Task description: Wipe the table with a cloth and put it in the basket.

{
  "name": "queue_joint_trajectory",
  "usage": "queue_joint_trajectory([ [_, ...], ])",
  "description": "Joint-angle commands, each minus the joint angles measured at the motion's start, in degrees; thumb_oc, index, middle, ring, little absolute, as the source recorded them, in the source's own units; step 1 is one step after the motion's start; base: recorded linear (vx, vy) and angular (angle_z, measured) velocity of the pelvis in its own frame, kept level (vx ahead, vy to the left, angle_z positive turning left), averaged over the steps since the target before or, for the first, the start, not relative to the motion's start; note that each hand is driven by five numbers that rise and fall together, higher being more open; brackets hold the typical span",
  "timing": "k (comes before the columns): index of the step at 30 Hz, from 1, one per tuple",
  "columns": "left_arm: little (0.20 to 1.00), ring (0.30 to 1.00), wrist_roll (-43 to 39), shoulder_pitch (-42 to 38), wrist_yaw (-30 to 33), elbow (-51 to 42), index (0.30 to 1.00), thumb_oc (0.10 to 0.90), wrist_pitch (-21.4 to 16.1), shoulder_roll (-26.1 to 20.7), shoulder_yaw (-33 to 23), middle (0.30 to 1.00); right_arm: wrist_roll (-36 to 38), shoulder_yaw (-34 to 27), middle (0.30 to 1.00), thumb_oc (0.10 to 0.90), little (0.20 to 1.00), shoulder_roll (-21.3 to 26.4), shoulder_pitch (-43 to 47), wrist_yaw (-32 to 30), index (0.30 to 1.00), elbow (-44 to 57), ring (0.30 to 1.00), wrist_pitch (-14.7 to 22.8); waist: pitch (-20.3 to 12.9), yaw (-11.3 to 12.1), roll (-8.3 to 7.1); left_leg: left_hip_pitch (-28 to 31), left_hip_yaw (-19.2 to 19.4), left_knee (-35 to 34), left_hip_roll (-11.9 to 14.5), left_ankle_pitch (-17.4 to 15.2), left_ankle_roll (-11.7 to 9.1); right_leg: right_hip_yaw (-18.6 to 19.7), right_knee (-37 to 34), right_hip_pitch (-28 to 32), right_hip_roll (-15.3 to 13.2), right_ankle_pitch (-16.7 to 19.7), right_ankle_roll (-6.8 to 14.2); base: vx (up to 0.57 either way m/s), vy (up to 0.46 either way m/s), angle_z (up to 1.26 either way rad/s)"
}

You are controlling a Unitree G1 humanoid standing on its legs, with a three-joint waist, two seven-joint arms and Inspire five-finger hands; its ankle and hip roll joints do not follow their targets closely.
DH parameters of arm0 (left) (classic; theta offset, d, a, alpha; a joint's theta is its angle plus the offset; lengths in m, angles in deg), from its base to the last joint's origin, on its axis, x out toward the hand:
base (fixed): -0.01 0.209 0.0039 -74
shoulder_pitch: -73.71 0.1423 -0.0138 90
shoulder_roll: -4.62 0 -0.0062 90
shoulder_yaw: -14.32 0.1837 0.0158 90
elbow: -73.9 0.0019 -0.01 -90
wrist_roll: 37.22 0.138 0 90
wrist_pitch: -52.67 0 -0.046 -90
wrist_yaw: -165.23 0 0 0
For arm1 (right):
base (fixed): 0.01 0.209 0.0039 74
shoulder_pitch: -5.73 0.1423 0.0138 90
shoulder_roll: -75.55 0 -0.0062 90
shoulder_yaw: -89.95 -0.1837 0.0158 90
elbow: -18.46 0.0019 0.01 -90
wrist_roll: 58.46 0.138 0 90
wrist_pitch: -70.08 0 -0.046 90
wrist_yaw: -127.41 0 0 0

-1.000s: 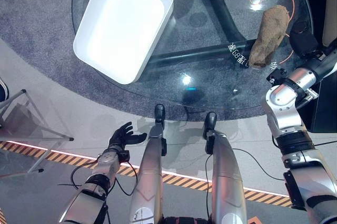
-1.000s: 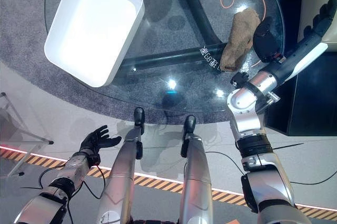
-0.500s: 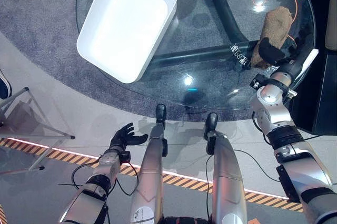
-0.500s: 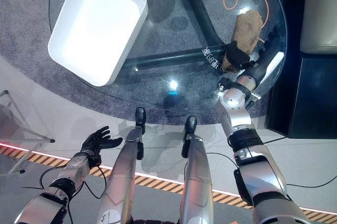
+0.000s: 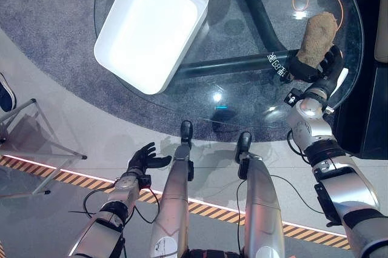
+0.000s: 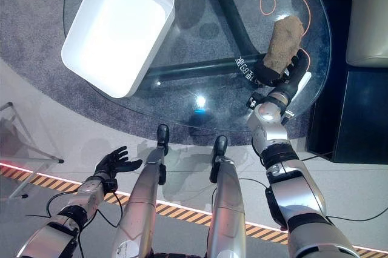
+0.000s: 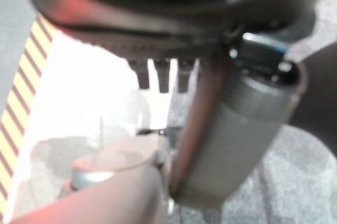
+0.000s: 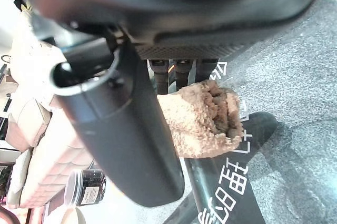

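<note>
Now the right hand (image 6: 280, 71) has its fingers (image 8: 176, 68) still open around the brown cloth (image 5: 317, 37) near the glass table's (image 5: 242, 97) right edge. Next comes wiping, I judge, then carrying toward the white basket (image 5: 151, 28) at the left edge. The left hand (image 5: 142, 158) hangs relaxed, fingers spread.

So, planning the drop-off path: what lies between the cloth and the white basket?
In the left eye view, bare glass table separates the brown cloth from the white basket.

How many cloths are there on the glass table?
1. The brown cloth lies near the right edge of the glass table, with the right robot hand still open around its near end. The white basket looks empty.
</note>
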Motion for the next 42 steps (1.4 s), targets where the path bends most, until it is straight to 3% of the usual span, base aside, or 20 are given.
queue_joint_trajectory([
  [1,0.900,0.900,1.70,2.28,1.41,1.74,0.900,0.800,-0.79,0.43,0.53,0.900,0.30,0.59,0.900,0.800,0.900,4.15,3.03,-2.03,0.900,-0.55,0.900,2.78,-1.24,0.44,2.15,-0.10,1.67,7.19,-3.91,-5.23,3.38,-3.21,-6.37,2.28,1.88,5.21,0.42,0.00,0.000,0.00],
  [8,0.900,0.900,1.58,1.74,1.61,1.95,0.900,0.800,-0.55,0.91,1.41,0.900,-3.00,0.13,0.900,0.800,0.900,4.21,5.44,-5.82,0.900,-3.32,0.900,2.29,-1.24,0.76,2.74,-0.38,1.48,7.37,-4.16,-5.32,3.60,-3.19,-5.76,1.68,1.71,5.23,0.57,0.01,-0.001,0.02],
  [19,0.900,0.900,1.48,1.44,1.24,2.11,0.900,0.800,-0.41,1.05,2.01,0.900,-4.78,2.22,0.900,0.800,0.900,4.80,8.29,-4.44,0.900,-6.08,0.900,-1.63,-1.24,1.21,3.29,-0.30,1.35,7.05,-4.41,-5.09,3.71,-3.36,-5.63,1.45,1.53,5.29,0.54,0.00,0.000,0.02],
  [27,0.900,0.900,2.02,1.42,0.94,1.83,0.900,0.800,-0.03,1.09,2.22,0.900,-5.32,4.07,0.900,0.800,0.900,4.81,10.02,-3.01,0.900,-6.43,0.900,-6.01,-1.24,1.63,3.33,-0.21,1.23,7.00,-4.61,-4.95,3.82,-3.60,-5.47,1.48,1.48,5.33,0.47,0.00,0.000,0.00],
  [32,0.900,0.900,2.19,1.31,0.95,1.49,0.900,0.800,0.43,0.99,2.32,0.900,-5.13,5.62,0.900,0.800,0.900,5.02,11.18,-0.13,0.900,-9.07,0.900,-11.45,-1.24,2.10,3.38,-0.20,1.19,7.07,-4.62,-4.87,3.89,-3.89,-5.23,1.43,1.34,5.37,0.42,0.00,0.000,0.00],
  [33,0.900,0.900,2.21,1.32,0.94,1.45,0.900,0.800,0.47,0.98,2.31,0.900,-5.15,5.65,0.575,0.421,0.521,5.03,11.20,-0.12,0.575,-9.11,0.575,-11.62,-1.24,2.10,3.38,-0.20,1.19,7.08,-4.62,-4.87,3.89,-3.89,-5.21,1.42,1.34,5.37,0.42,0.00,0.000,0.00],
  [34,0.900,0.900,2.21,1.26,0.80,1.55,0.900,0.800,0.49,0.89,2.31,0.900,-5.33,5.81,0.340,0.147,0.247,5.04,11.26,0.35,0.340,-9.39,0.340,-12.38,-1.24,2.15,3.35,-0.20,1.21,7.09,-4.61,-4.87,3.93,-3.95,-5.22,1.47,1.36,5.36,0.40,0.00,0.000,0.00],
  [35,0.900,0.900,2.19,1.28,0.72,1.61,0.900,0.800,0.42,0.86,2.34,0.900,-5.40,5.99,0.300,0.100,0.200,5.09,11.40,0.93,0.300,-9.67,0.300,-12.98,-1.24,2.20,3.35,-0.18,1.21,7.05,-4.61,-4.86,3.94,-3.98,-5.25,1.50,1.35,5.36,0.39,0.00,0.000,0.00],
  [42,0.900,0.900,2.37,1.35,0.50,0.96,0.900,0.800,0.86,0.53,2.45,0.900,-4.30,6.74,0.300,0.100,0.200,5.39,12.08,2.36,0.300,-11.65,0.300,-15.05,-1.24,2.59,3.36,-0.21,1.12,7.13,-4.63,-4.74,4.11,-4.29,-4.94,1.38,1.31,5.53,0.39,0.00,0.000,0.00],
])
